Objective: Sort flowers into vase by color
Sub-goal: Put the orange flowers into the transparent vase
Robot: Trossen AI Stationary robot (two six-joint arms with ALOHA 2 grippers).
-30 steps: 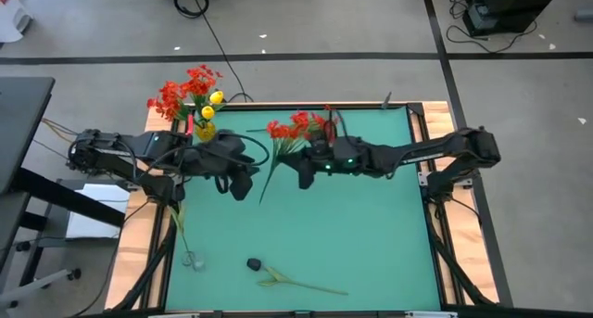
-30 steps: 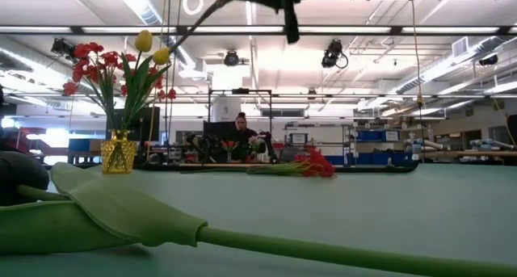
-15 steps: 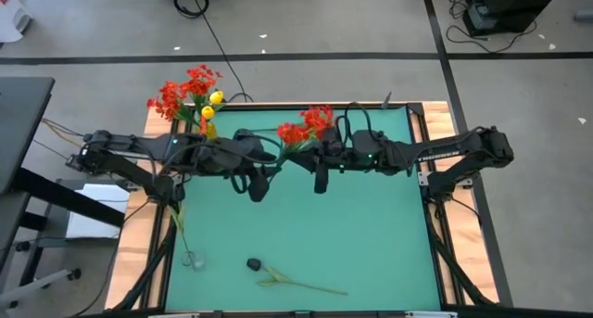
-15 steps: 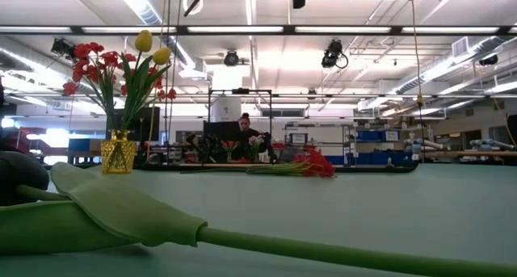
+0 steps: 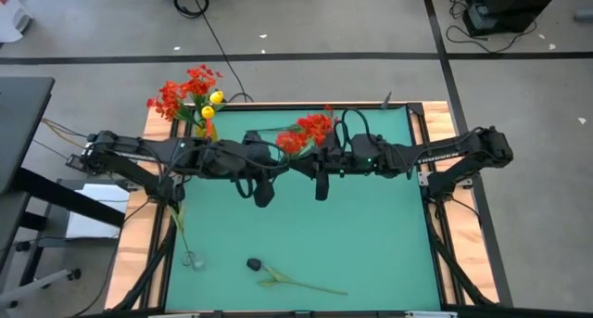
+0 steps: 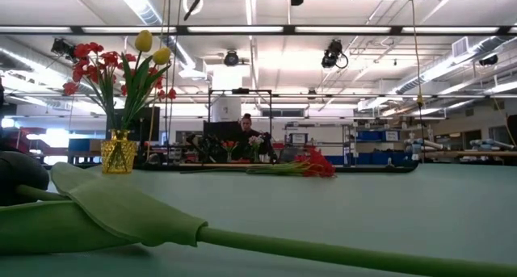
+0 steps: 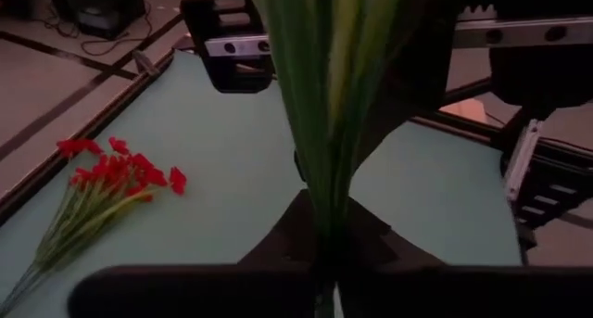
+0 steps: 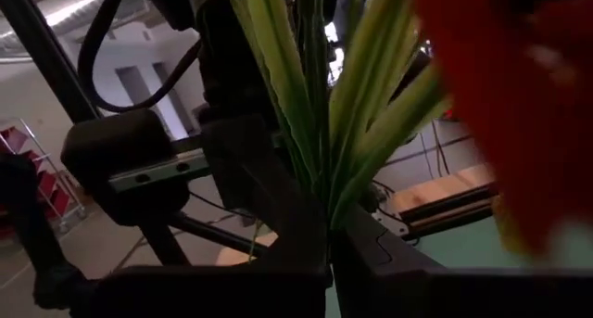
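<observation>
A spray of red flowers is in the air over the table's far middle, with both grippers shut on its green stems. My left gripper reaches it from the table's left and my right gripper from the right, tip to tip. The yellow vase stands on its base at the far left corner, with red sprays and yellow tulips stuck in it. Another red spray lies flat on the mat near the far edge. A single flower with a long green stem lies near the front edge. My left gripper pinches the bundle of green stems between its two fingers, coming from the table's left and slanting slightly down. The fingers lie across the stems. The spray is clear of the mat. My right gripper pinches the same green stems between its two fingers, level from the table's right and across them. The stems fan out past the fingers, and the red blossoms stand close before the camera. The spray is lifted clear.
A small dark object and a small clear thing sit near the front left. Wooden rails border the green mat, which is bare across its middle and right. A person sits in the room beyond.
My left gripper has moved toward the table's right until it meets my right gripper at the spray's stems. My right gripper has risen and rolled, and the spray has swung with it: its stem, which trailed toward the near left, is now gathered between the two grippers.
</observation>
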